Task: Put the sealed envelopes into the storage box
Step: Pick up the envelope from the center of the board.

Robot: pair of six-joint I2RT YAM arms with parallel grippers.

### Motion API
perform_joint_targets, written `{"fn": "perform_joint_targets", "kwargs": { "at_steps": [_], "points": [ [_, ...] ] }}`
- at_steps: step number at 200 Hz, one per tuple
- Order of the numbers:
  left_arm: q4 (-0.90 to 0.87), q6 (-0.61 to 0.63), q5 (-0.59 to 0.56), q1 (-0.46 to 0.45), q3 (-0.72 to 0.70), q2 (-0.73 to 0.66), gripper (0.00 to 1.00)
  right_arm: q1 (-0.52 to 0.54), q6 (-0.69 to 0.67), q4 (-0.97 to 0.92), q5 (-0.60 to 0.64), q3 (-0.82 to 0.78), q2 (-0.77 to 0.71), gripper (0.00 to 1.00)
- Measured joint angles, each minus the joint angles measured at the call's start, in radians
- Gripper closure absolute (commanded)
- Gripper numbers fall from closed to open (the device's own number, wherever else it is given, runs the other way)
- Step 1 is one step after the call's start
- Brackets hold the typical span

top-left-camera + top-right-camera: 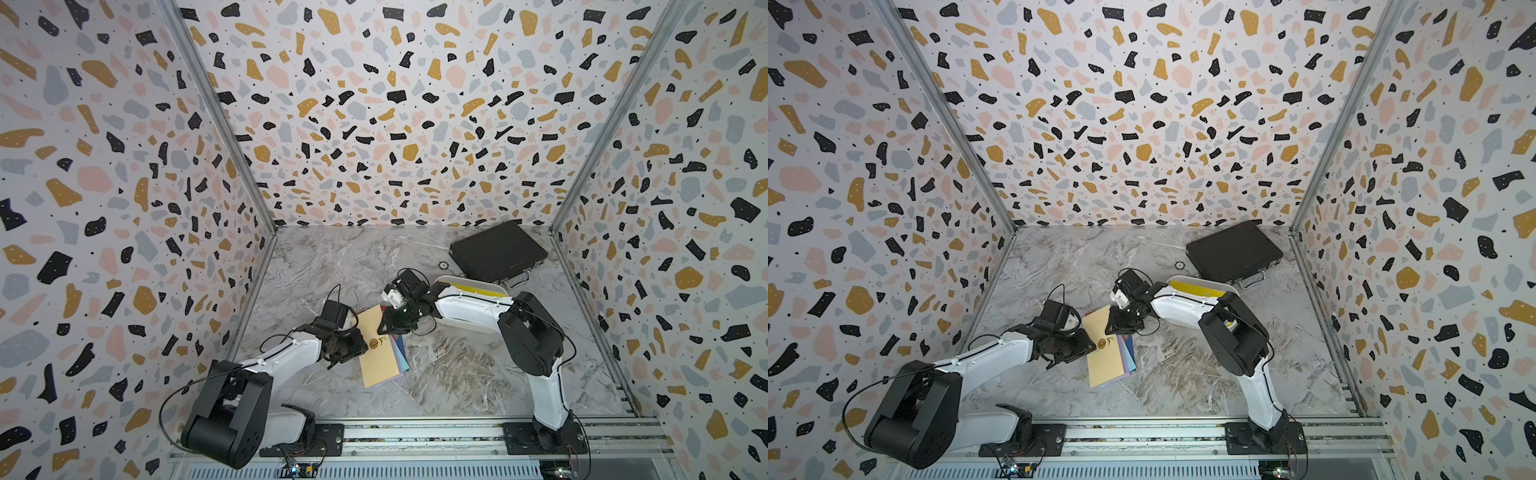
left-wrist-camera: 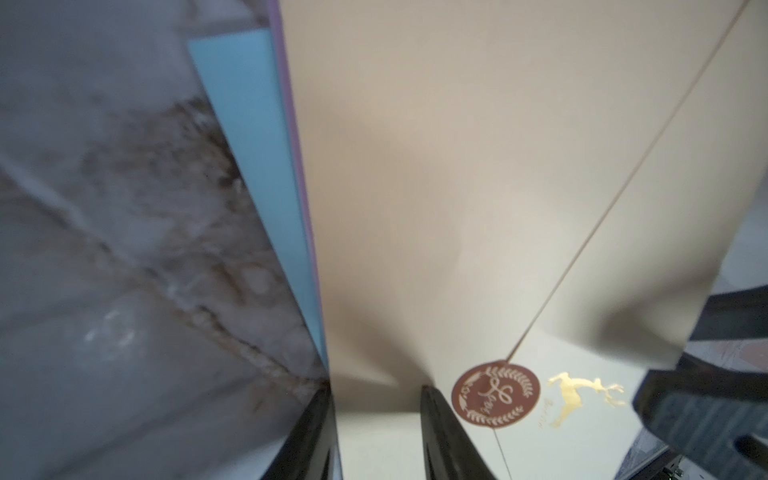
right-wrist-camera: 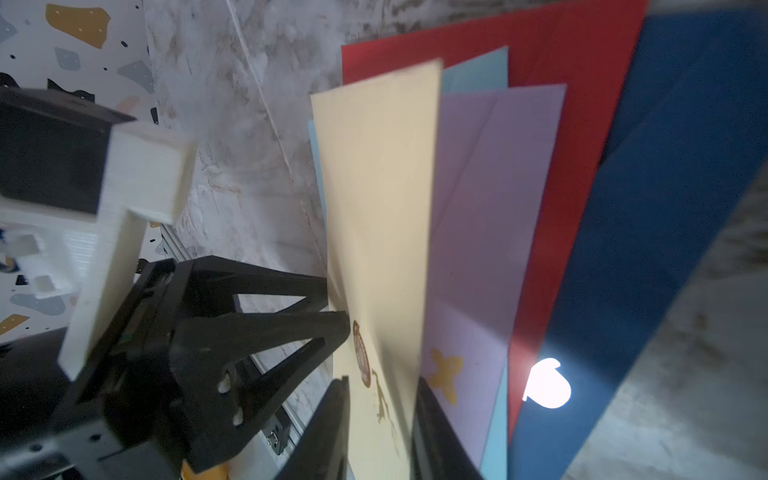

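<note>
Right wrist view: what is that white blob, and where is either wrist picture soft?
Right wrist view: blown-out glare spot on the navy envelope; the cream envelope is smeared along its far edge. Left wrist view: the marble table is out of focus, the brown seal fairly sharp. In both top views: even light, walls bowed by the wide lens.

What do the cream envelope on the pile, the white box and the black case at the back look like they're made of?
The cream envelope: matte paper, probably; it buckles softly and carries a round sticker seal. The storage box: likely glossy white plastic, with a smooth rounded rim. The black briefcase: dull dark shell, material unclear; its handle looks metallic.
</note>
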Motion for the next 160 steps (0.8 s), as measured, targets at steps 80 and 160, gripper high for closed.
{"fn": "perform_joint_targets", "kwargs": {
  "at_steps": [80,160],
  "points": [
    [0.006,0.003,0.009,0.0,-0.001,-0.005,0.47,0.014,-0.026,-0.002,-0.025,-0.008,0.0,0.98],
    [-0.179,0.0,-0.098,0.0,0.002,-0.316,0.34,-0.033,-0.499,-0.528,0.072,0.369,-0.089,1.0]
  ]
}}
